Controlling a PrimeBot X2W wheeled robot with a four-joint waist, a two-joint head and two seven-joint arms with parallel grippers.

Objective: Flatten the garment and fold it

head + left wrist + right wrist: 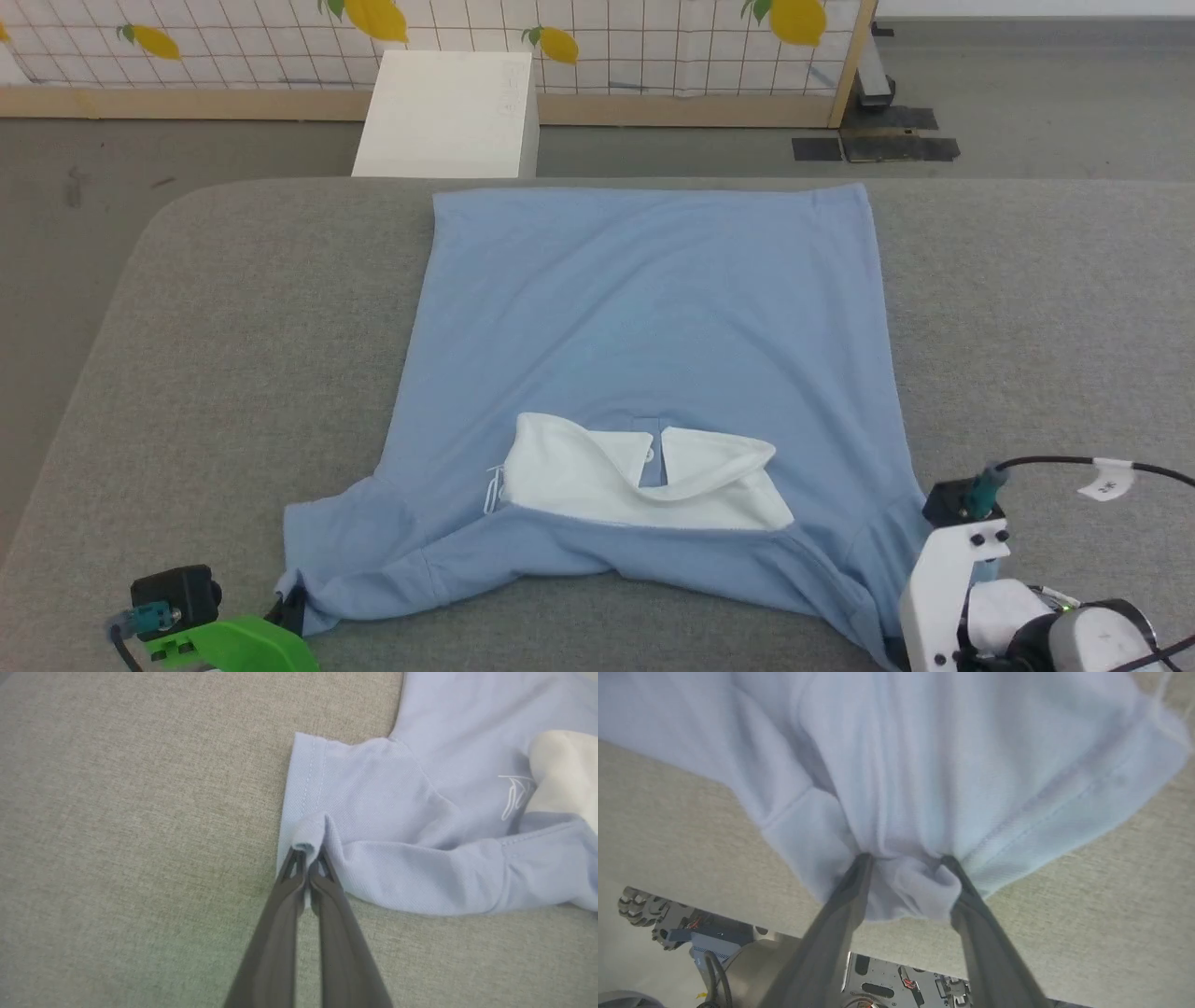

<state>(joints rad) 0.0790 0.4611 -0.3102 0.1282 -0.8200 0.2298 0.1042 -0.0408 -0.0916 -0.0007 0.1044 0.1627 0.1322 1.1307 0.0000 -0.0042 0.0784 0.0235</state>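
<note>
The garment (pixel 653 308), a light blue short-sleeved shirt, lies spread on the grey table with its hem at the far side and its white collar (pixel 644 476) toward me. A small white mark (pixel 514 795) sits beside the collar. My left gripper (pixel 306 851) is shut on the hem of the garment's (pixel 397 826) near-left sleeve, which is pinched into a small fold. My right gripper (pixel 908 858) has its fingers spread apart, with a loose bunch of the garment's (pixel 924 765) near-right sleeve lying between them. In the head view its white wrist (pixel 952 579) covers that corner.
The grey padded table (pixel 233 327) has bare cloth on both sides of the shirt. A white box (pixel 448 112) stands on the floor beyond the far edge, before a lemon-patterned panel (pixel 653 47). My base (pixel 691 938) shows below the near table edge.
</note>
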